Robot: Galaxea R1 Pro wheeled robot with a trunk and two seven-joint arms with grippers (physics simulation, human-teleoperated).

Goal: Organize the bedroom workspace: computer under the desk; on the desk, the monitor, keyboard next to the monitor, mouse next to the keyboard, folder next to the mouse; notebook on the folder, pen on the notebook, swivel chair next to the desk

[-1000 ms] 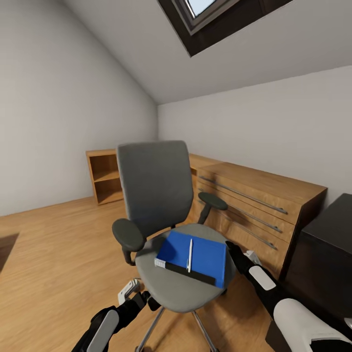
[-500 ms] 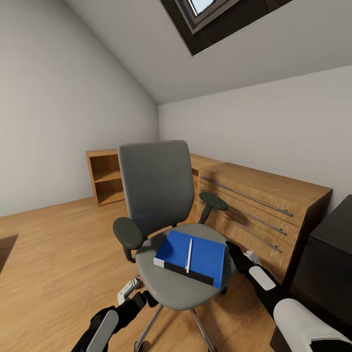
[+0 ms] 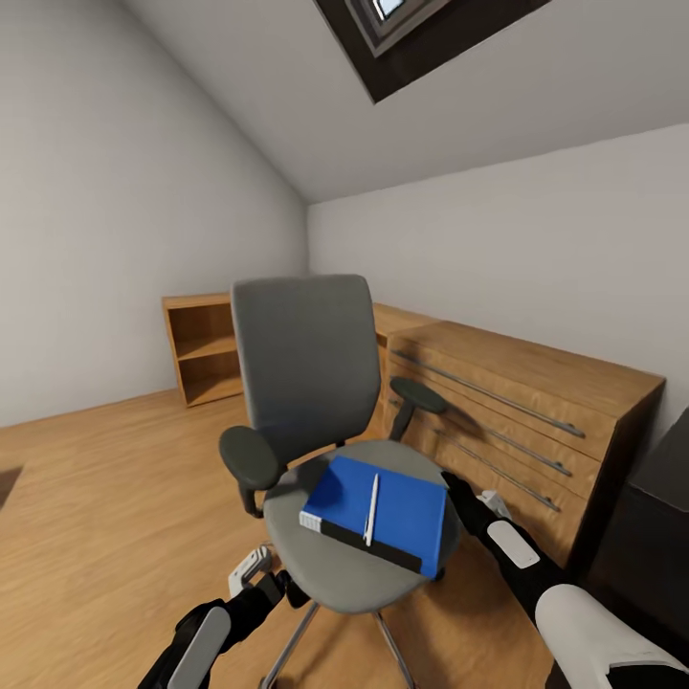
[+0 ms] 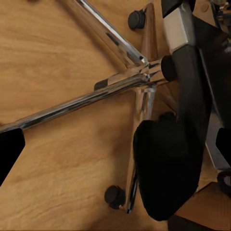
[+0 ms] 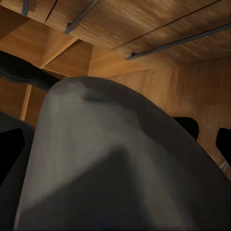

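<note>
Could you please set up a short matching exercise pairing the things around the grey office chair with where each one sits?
Things:
1. bright blue flat folder
2. thin whitish pen
3. black spine with a white label
4. wooden open-shelf unit

Places:
A. against the far wall behind the chair
B. directly on the grey upholstered swivel chair seat
C. topmost, lying across the folder
D. at the folder's near edge

Pairs: 1-B, 2-C, 3-D, 4-A
</note>
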